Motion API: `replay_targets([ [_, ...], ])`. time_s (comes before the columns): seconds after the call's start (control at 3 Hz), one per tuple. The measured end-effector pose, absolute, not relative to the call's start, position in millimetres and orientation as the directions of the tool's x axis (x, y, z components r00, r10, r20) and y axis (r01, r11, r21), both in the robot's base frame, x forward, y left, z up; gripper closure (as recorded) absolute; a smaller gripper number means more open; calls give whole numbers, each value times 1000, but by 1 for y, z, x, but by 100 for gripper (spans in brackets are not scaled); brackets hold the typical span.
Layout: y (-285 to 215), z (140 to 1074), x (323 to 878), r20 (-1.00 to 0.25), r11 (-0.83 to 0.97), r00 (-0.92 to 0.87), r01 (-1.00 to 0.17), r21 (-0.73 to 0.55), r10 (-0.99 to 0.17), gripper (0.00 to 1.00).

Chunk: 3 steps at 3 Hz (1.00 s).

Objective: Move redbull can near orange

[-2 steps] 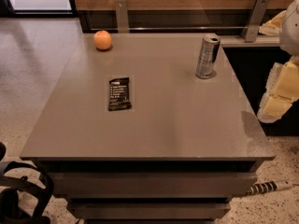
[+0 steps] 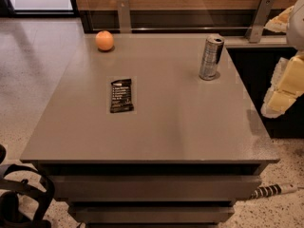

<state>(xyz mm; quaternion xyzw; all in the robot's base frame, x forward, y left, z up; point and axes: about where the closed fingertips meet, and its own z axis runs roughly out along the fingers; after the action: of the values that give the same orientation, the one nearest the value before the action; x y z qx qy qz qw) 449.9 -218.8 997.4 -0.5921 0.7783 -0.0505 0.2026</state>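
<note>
The redbull can (image 2: 211, 57) is a tall slim silver-grey can standing upright at the far right of the grey table (image 2: 180, 127). The orange (image 2: 104, 40) sits at the table's far left corner, well apart from the can. My gripper (image 2: 281, 90) shows as pale yellow and white parts at the right edge of the view, off the table's right side. It is to the right of the can and a little nearer, not touching it.
A flat black snack-bar wrapper (image 2: 121, 95) lies left of the table's centre. A low wooden wall with metal brackets (image 2: 124, 14) runs behind the table. A dark cabinet (image 2: 261, 80) stands to the right. Black straps (image 2: 23, 194) lie on the floor at lower left.
</note>
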Motion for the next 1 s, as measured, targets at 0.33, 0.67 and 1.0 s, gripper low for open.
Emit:
replay_targets([
  [0.33,-245,1000,469,-340,378,-266,-867,-325,-902,0],
  [0.67,-273,993,518,-601,534,-286,-796,-284,-746,0],
  [1.0,-278,987,563,-793,608,-228,-765,-214,-565,0],
])
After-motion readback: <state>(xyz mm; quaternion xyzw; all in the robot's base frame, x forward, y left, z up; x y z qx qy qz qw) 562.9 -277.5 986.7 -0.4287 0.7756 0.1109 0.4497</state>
